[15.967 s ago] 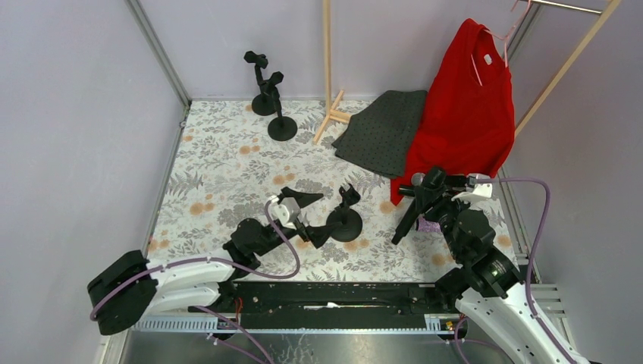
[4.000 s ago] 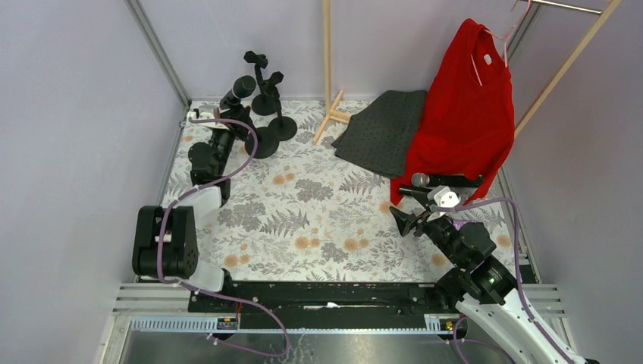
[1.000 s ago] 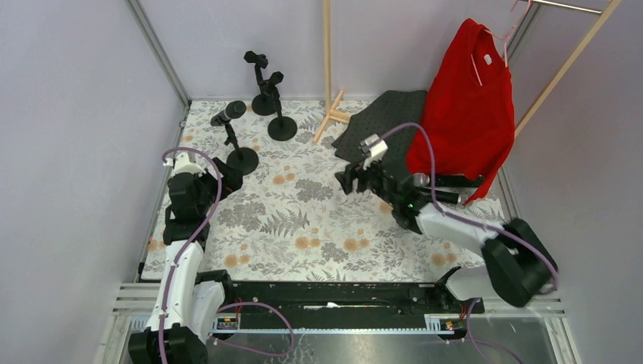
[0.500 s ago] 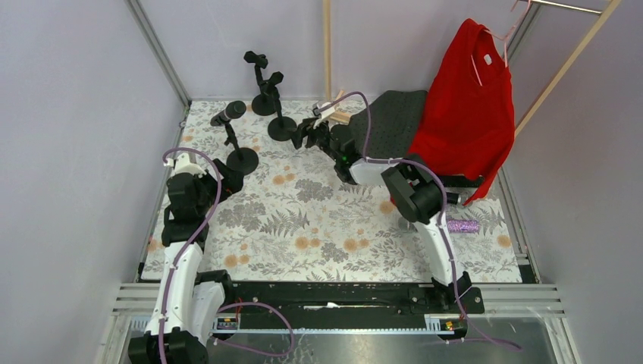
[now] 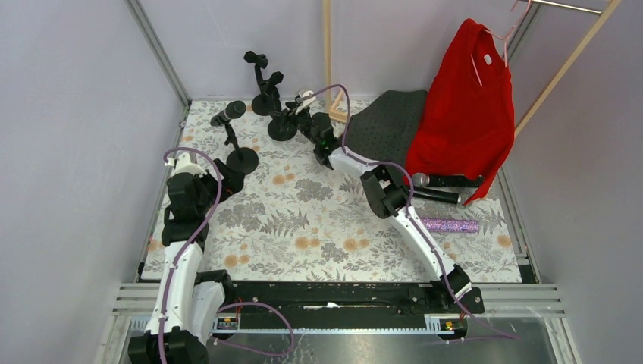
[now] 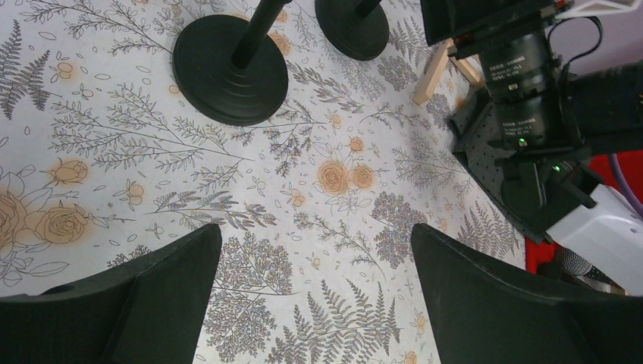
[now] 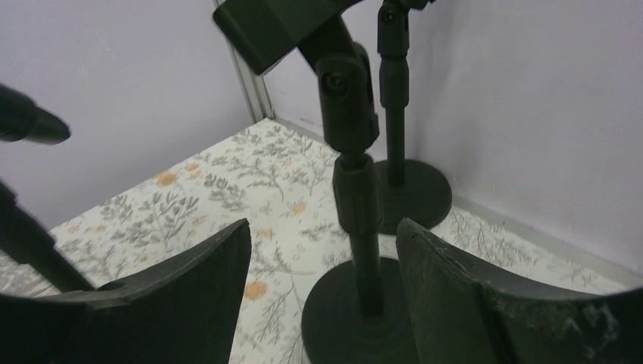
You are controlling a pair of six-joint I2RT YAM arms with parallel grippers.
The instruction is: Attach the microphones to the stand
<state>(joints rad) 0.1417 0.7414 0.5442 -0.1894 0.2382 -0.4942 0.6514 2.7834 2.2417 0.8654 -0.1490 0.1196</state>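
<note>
Mounted: one black mesh-head microphone (image 5: 229, 113) in black round-base stand (image 5: 243, 159). Unmounted on floral bench (image 5: 303, 220): second black microphone (image 5: 438, 194), glittery purple microphone (image 5: 451, 225). Spread wide, empty: left tool (image 6: 315, 243), right tool (image 7: 322, 227); latter straddles bare stand (image 7: 356, 197).

Right gripper (image 5: 293, 114) now reached across to the middle stand (image 7: 356, 197), jaws spread about its post, purple microphone (image 5: 450, 225) uncovered, left gripper (image 6: 315, 246) drawn back.

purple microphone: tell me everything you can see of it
The purple microphone has a glittery purple-pink body and lies flat on the floral table cover near the right edge, running left to right. It sits on no stand and nothing holds it. A black microphone lies behind it, apart. The purple one's mesh head cannot be made out.
</note>
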